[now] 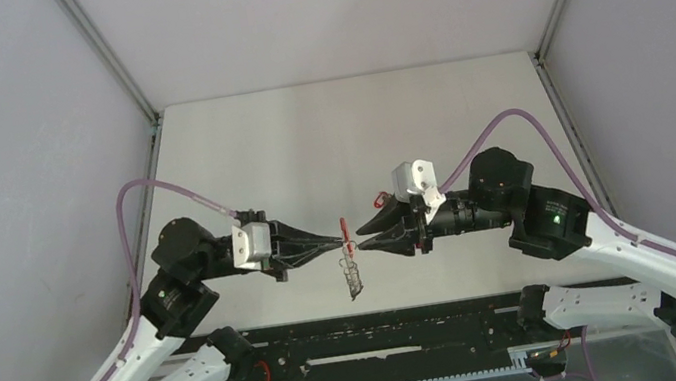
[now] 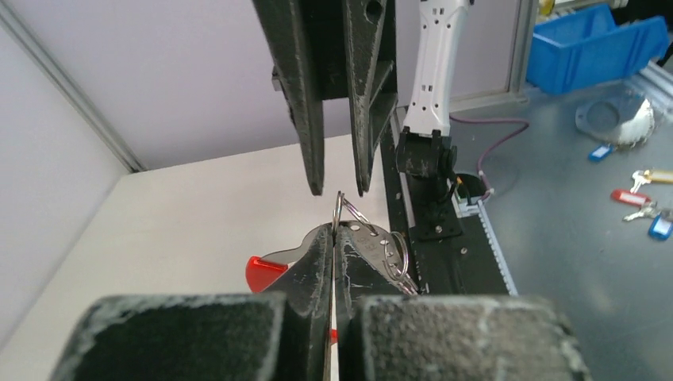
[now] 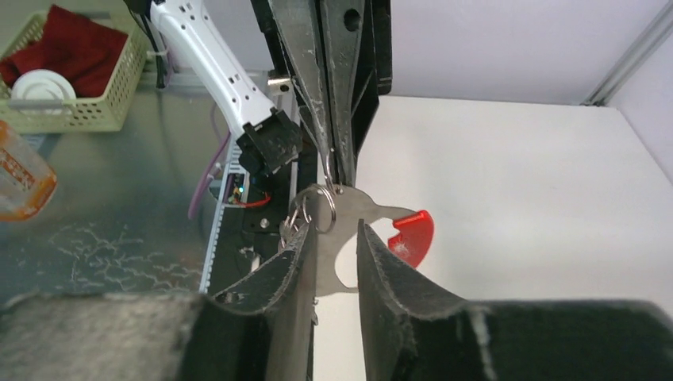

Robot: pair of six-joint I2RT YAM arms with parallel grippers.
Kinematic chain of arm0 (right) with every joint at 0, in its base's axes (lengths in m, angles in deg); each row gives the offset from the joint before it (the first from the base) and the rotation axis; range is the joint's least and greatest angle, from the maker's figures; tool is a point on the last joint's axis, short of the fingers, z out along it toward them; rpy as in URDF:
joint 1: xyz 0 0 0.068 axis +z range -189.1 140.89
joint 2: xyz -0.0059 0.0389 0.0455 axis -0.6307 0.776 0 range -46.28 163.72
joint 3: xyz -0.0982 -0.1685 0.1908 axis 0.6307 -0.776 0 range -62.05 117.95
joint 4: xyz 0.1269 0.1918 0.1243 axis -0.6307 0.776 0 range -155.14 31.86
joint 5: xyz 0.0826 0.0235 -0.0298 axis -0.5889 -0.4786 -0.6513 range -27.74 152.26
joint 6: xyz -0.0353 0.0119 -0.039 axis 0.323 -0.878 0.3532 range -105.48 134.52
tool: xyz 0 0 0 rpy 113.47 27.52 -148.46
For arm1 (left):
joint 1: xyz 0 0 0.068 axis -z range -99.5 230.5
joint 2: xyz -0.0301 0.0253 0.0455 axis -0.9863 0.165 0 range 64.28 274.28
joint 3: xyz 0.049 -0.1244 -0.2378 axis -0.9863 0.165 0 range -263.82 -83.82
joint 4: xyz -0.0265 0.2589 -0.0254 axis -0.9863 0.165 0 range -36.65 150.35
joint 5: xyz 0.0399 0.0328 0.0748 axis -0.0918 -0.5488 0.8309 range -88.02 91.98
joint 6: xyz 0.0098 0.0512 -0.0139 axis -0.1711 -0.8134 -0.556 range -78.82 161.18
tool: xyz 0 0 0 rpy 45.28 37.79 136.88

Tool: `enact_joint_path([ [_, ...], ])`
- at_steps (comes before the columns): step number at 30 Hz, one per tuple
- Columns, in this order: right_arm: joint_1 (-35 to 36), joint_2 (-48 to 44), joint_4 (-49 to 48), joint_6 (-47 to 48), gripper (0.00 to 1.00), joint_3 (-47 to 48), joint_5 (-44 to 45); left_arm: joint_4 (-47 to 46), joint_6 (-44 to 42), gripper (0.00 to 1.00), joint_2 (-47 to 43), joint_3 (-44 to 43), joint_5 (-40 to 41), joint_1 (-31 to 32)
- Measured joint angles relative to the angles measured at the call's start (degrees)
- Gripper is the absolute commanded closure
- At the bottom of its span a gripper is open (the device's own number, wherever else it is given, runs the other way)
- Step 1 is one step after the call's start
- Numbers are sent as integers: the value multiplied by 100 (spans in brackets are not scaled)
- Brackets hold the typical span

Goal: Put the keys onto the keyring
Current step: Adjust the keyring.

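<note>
The keyring [image 2: 339, 208] is a thin metal ring on a flat silvery tab with a red strap end [image 2: 264, 271]. My left gripper [image 2: 333, 230] is shut on the keyring and holds it above the table. Empty rings [image 2: 390, 255] hang in a row from the silvery tab, on the right of my left fingers. In the top view the red strap [image 1: 347, 229] sits between both grippers and the empty rings dangle below. My right gripper [image 3: 333, 228] is open, its fingertips just short of the keyring, tip to tip with my left gripper [image 1: 340, 242].
A black rail [image 1: 387, 340] runs along the table's near edge. Off the table stand a blue bin [image 2: 595, 44], several loose tagged keys [image 2: 643, 202], a basket [image 3: 63, 111] and an orange bottle [image 3: 20, 178].
</note>
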Motion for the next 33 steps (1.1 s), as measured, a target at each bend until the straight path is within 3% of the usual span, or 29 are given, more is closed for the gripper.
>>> enact_joint_path([
  [6,-188,0,-481,-428,66,-247,-125,-638,846,100,79,164,197,0],
  [12,-697,7,-1154,-979,55,-251,-804,-890,1141,100,79,190,205,0],
  [21,-1025,17,-1755,-1462,60,-251,-1478,-1045,1263,100,44,190,212,0],
  [33,-872,315,-1939,-1552,61,-251,-1587,-1139,1386,100,101,190,319,0],
])
